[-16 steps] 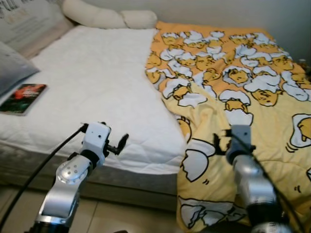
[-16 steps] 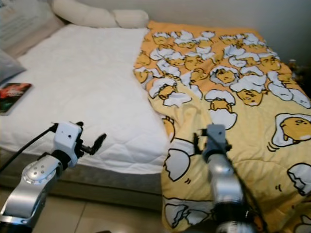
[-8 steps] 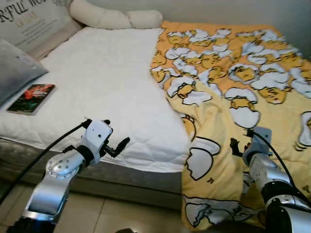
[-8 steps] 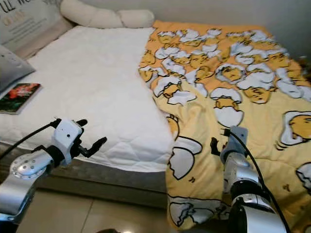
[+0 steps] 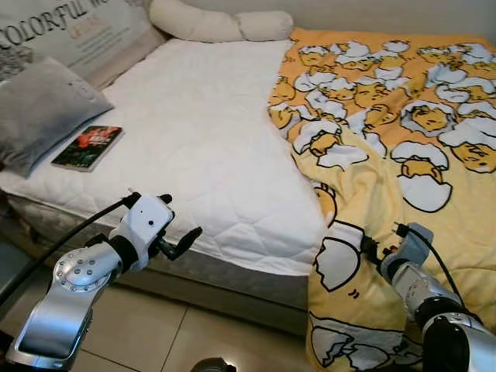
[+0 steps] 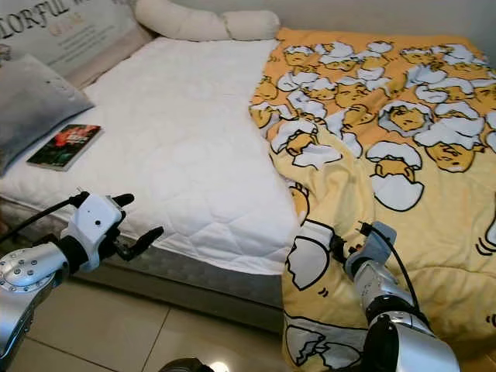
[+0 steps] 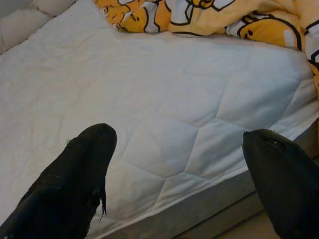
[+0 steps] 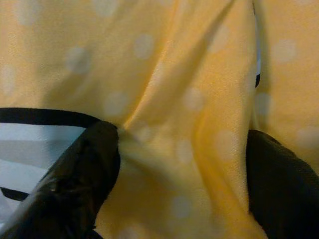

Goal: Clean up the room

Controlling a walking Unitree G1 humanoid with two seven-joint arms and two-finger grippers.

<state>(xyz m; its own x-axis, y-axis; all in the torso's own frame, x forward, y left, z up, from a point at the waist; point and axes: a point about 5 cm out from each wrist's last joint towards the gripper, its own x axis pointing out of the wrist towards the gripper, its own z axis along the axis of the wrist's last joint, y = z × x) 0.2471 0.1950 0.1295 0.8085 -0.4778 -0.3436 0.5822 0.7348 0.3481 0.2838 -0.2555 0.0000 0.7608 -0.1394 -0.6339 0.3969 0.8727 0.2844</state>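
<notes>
Left eye view: the yellow blanket (image 5: pixel 403 147) printed with egg characters covers only the right half of the bed, its edge bunched and hanging over the foot, so the white mattress (image 5: pixel 194 147) lies bare on the left; spreading the blanket looks like the step in hand. A book (image 5: pixel 87 146) lies near the mattress's left edge beside a grey pillow (image 5: pixel 43 108), with a long white bolster (image 5: pixel 221 25) at the head. The left gripper (image 5: pixel 182 240) hovers just off the foot edge of the mattress, well apart from the blanket.

Right eye view: the right gripper (image 6: pixel 341 249) sits low against the hanging fold of the blanket at the foot of the bed, probably to take hold of its edge.

Left wrist view: the left gripper's fingers (image 7: pixel 75 179) stand wide apart with nothing between them, pointed at the quilted mattress; the blanket's edge lies beyond, near the corner.

Right wrist view: the right gripper's fingers (image 8: pixel 84 174) are spread, pressing into the yellow cloth, a raised fold lying between them, not yet pinched.
</notes>
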